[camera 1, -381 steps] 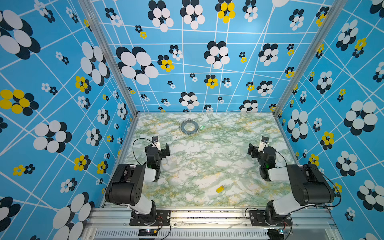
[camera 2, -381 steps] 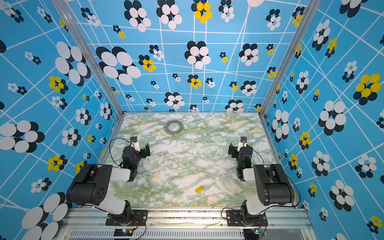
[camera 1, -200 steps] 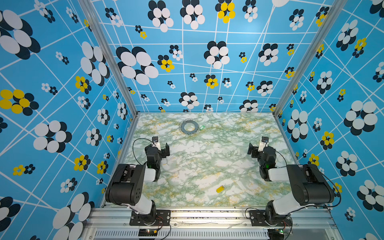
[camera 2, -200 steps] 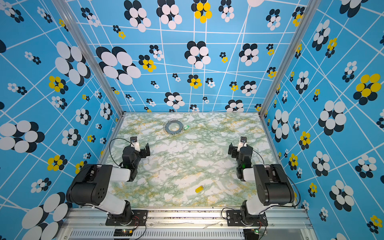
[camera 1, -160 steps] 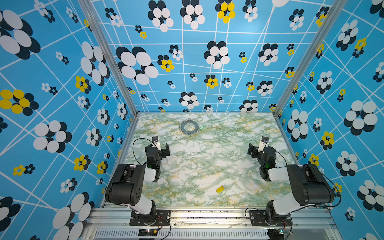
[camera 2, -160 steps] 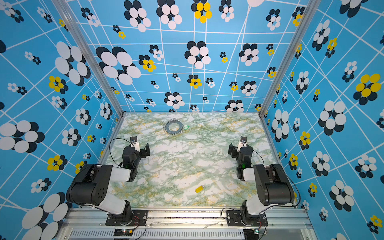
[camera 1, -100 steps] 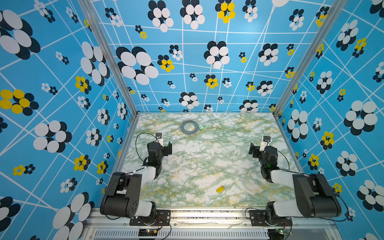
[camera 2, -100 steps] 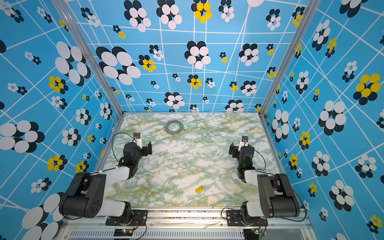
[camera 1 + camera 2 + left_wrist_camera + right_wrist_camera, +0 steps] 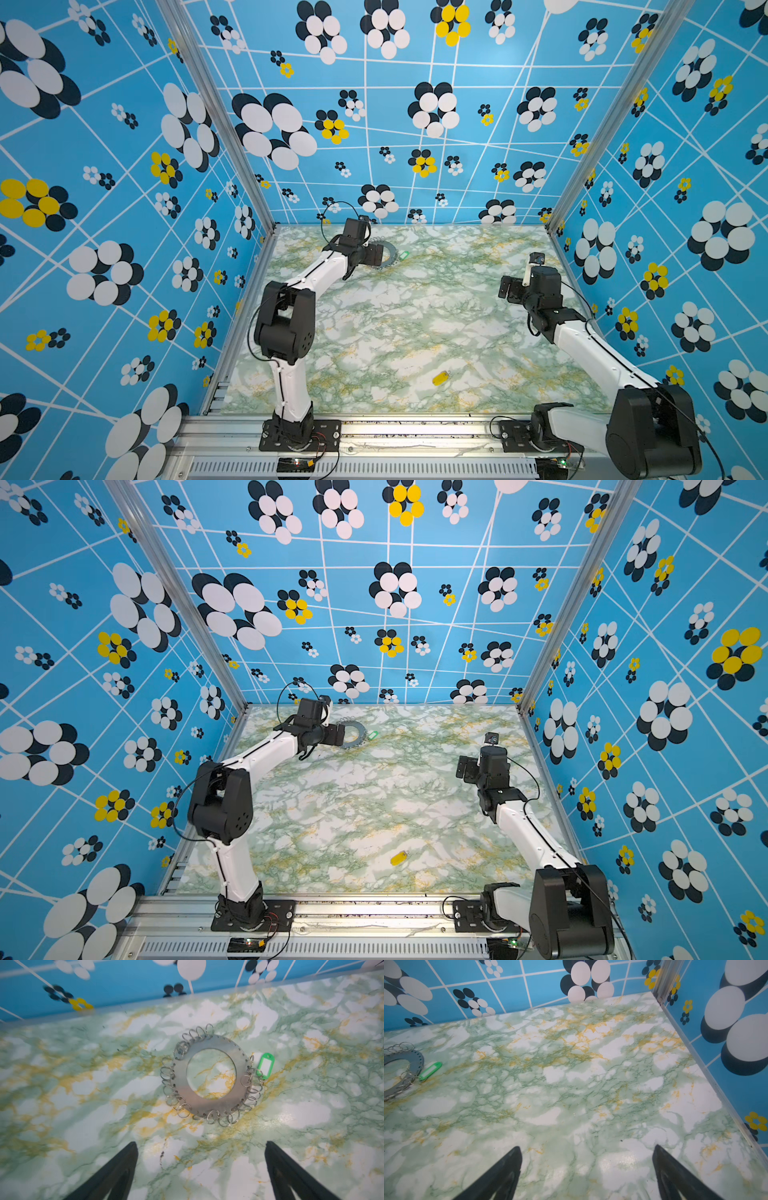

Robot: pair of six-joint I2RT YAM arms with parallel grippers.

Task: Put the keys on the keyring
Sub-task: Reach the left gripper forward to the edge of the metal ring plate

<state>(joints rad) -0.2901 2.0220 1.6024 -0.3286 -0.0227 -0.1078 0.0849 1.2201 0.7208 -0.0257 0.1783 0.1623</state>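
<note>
The keyring [image 9: 211, 1076] was found lying flat on the marbled bench [image 9: 415, 332], close to the back wall, with the green key [image 9: 265, 1066] touching the wire loops on its rim; whether that key was already threaded onto a loop could not be told. The green key's long axis ran roughly along the keyring's rim. The yellow key [image 9: 440, 378] lay well apart from the keyring, near the front edge of the bench, and was nearer to the right arm's base than to the left tool.

The left tool [image 9: 200, 1172] was held just short of the keyring, above the bench, with its jaws spread wide and nothing between them; the keyring lay straight ahead of the gap. The right tool [image 9: 586, 1172] was held well apart from the keyring, toward the right wall, likewise spread and empty. It was judged that the keyring would be reached first by the left tool, the yellow key being left to the right arm.
</note>
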